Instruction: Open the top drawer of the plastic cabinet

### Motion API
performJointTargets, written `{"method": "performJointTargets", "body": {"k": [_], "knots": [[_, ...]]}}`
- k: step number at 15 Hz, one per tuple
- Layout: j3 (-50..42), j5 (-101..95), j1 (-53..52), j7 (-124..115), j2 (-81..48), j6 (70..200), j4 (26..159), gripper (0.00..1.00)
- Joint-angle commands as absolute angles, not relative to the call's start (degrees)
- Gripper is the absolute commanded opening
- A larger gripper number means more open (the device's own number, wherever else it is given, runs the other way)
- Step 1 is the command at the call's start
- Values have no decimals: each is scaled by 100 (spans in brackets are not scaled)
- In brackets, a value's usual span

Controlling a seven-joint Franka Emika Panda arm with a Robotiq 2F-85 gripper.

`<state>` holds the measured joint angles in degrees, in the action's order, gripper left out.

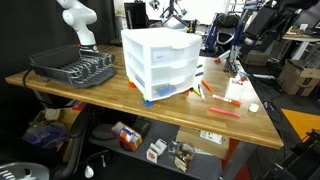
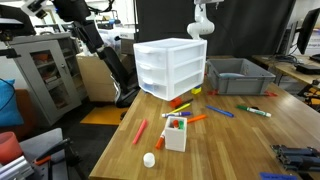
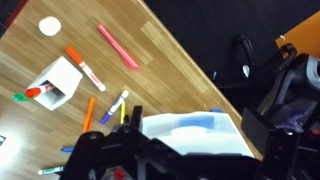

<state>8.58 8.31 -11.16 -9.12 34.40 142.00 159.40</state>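
Wrist view has your fingers (image 3: 110, 155) spread apart, hovering off to the side of the plastic cabinet (image 3: 190, 135) on the bench (image 3: 150, 45). Its top drawer (image 1: 165, 47) looks closed. Pull off-centre and the light cabinet may slide or tip into the markers (image 1: 225, 112).

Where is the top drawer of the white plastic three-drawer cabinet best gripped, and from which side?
Grip the front panel of the top drawer at mid-width, approaching level from the side where the red marker lies. The white plastic cabinet shows its drawer fronts there, and a drawer slides straight out. Handle detail is too small to see.
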Motion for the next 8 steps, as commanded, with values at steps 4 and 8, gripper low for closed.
{"method": "performJointTargets", "body": {"k": [4, 8], "knots": [[798, 1508, -1307, -1027, 2604, 15177, 15683, 100], [776, 1543, -1313, -1038, 2557, 15192, 15632, 100]]}}
